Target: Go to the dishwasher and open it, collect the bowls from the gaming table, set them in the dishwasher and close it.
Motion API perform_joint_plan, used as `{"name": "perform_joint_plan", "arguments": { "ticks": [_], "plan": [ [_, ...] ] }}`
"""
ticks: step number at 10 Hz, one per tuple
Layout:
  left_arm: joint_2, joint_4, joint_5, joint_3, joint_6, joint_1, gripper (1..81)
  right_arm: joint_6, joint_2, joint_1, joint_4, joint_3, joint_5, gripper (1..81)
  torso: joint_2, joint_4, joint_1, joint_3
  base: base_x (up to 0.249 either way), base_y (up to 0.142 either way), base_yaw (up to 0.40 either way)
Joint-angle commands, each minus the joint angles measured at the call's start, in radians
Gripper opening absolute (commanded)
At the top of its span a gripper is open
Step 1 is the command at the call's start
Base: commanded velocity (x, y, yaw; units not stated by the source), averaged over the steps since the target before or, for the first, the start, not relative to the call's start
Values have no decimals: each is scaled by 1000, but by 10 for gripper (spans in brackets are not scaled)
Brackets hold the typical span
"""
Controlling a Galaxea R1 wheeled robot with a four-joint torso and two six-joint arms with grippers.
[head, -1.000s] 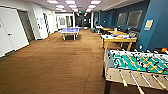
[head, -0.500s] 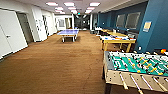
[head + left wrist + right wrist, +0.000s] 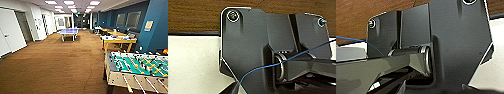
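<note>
The gaming table (image 3: 117, 39), with a white top and yellow legs, stands against the blue wall at the right, some way ahead across the brown carpet. Small coloured items (image 3: 118, 37) lie on its top, too blurred to tell whether they are the bowls. The dishwasher is out of view. Both wrist views look down past the robot's dark plates onto brown carpet and a pale surface of the robot's body.
A foosball table (image 3: 136, 67) with a green field and rods stands close at the front right. A blue table-tennis table (image 3: 68, 31) is far ahead in the middle. White doors (image 3: 10, 30) line the left wall. Open carpet (image 3: 57, 62) stretches ahead.
The whole head picture has shifted a little, so the camera has moved. The foosball table now sits slightly nearer and larger. Nothing in the room itself has moved.
</note>
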Motion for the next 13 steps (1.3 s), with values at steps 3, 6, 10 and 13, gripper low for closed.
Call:
{"name": "perform_joint_plan", "arguments": {
  "ticks": [3, 6, 10, 13],
  "plan": [
    [-9, -15, 53, 4, 5, -43, 811, -6, 2, 43, -16, 4, -66, 811, 0, 0, 0, 0, 92, 0, 0],
    [-9, -16, 53, 4, 5, -43, 811, -6, 5, 43, -17, 4, -66, 811, 0, 0, 0, 0, 92, 0, 0],
    [-8, -15, 53, 4, 5, -43, 811, -6, 7, 35, -17, 4, -64, 811, 0, 0, 0, 0, 92, 0, 0],
    [-9, -15, 53, 4, 5, -39, 811, -6, 8, 35, -17, 4, -64, 811, 0, 0, 0, 0, 92, 0, 0]
  ]
}}
